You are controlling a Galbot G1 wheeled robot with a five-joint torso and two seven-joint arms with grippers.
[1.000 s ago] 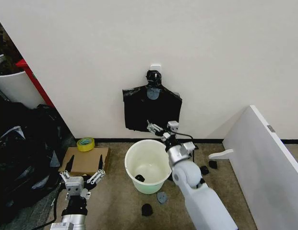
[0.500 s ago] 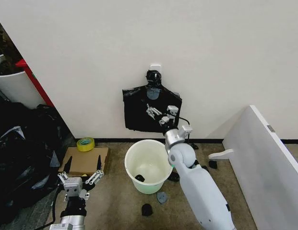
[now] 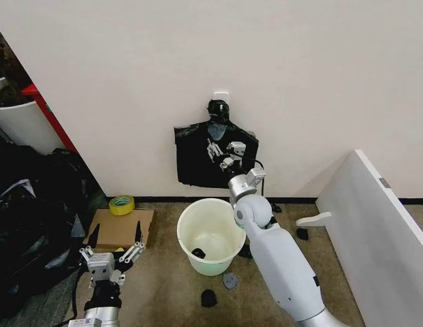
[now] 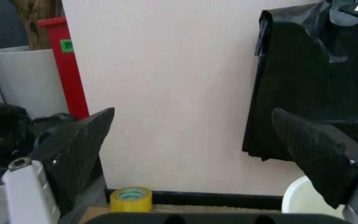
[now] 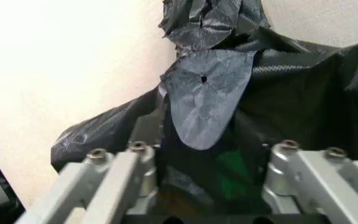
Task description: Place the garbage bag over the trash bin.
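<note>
Against the pale wall (image 3: pixel 320 75) hangs a flat, squarish bundle of black bags (image 3: pixel 197 160), knotted at its top under a small white hook (image 3: pixel 221 95), with a grey tab (image 5: pixel 207 95) dangling from the knot. No single loose garbage bag can be told apart from that bundle. On the floor just below it stands the trash bin (image 3: pixel 210 238), a round white bucket, upright and uncovered, with a small dark scrap lying at its bottom. The right gripper (image 3: pixel 220 151) is raised above the bin's far rim, right up at the face of the hanging bundle; its metal fingers (image 5: pixel 113 179) stand apart with black plastic showing between them, and whether they touch the plastic cannot be told. The right arm reaches up to it from the lower right, passing beside the bin. The left gripper (image 3: pixel 109 257) is held well above the floor, well to the left of the bin, its dark fingers (image 4: pixel 73 149) spread wide and holding nothing. Below and beyond it lies a flat piece of cardboard (image 3: pixel 119 228) with a roll of yellow tape (image 3: pixel 121 204) at its far edge. Several small dark scraps (image 3: pixel 208 298) lie around the bin's base. A heap of bulging black sacks (image 3: pixel 27 218) fills the left side, below a larger white tub (image 3: pixel 20 126) with a red bar (image 3: pixel 51 119). A white board (image 3: pixel 374 231) leans at the right.
</note>
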